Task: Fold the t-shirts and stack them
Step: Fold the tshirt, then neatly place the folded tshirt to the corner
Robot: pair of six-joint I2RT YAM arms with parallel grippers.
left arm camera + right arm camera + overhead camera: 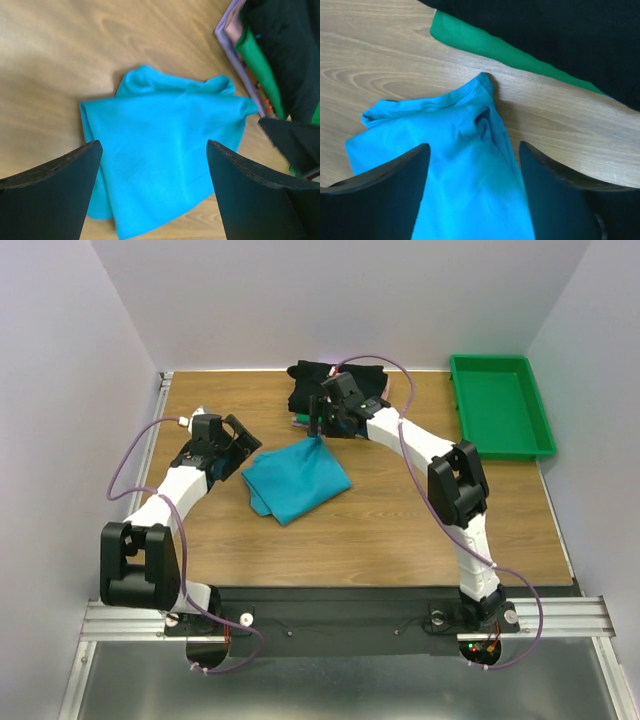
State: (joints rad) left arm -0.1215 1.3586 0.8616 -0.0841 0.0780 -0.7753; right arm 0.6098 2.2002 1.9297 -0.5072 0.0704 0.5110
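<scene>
Bunched teal t-shirt (297, 480) at centre of surface (400, 535): likely light, limp; pinch far-edge corner. Wide, empty: left pincer (152, 150), right pincer (474, 150).

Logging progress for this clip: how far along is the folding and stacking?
Done: a stack with black on top sits at the far side; the teal t-shirt lies roughly folded in front of it. In hand: nothing gripped; left gripper and right gripper hover open by it. Left: moving it onto the stack.
</scene>
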